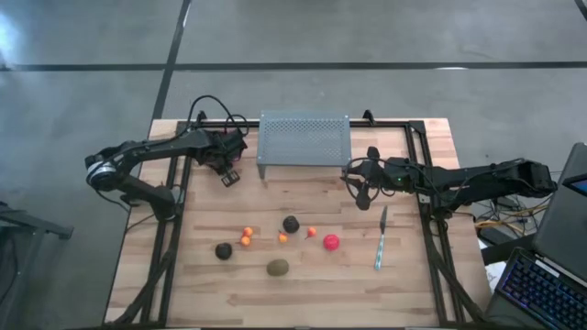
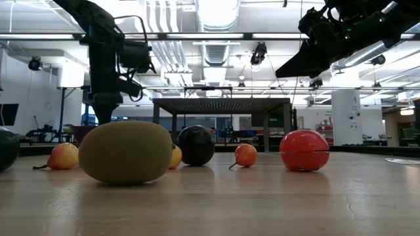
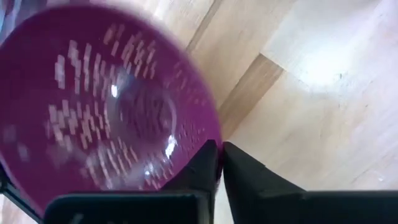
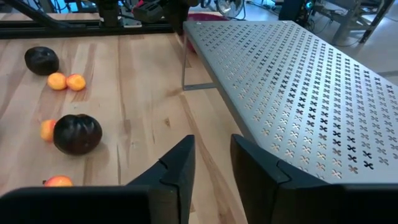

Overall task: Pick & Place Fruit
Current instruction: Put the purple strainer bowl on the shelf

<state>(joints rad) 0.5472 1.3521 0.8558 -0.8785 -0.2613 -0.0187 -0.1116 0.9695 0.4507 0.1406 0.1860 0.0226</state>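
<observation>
Left hand (image 3: pixel 217 163) clamped on rim of purple perforated plastic bowl (image 3: pixel 106 106) standing at table's (image 1: pixel 303 293) far left. Hold level; set down near fruit. Right hand (image 4: pixel 211 165) slightly open, empty, beside grey mesh rack (image 1: pixel 304 139). Fruit (image 1: pixel 278 267) loose mid-table: smooth, round, roll-prone; approach vertically.

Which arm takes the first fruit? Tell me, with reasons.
Right. The right gripper hangs open and empty, closer to the red ball; the left gripper is shut on the purple colander.
</observation>
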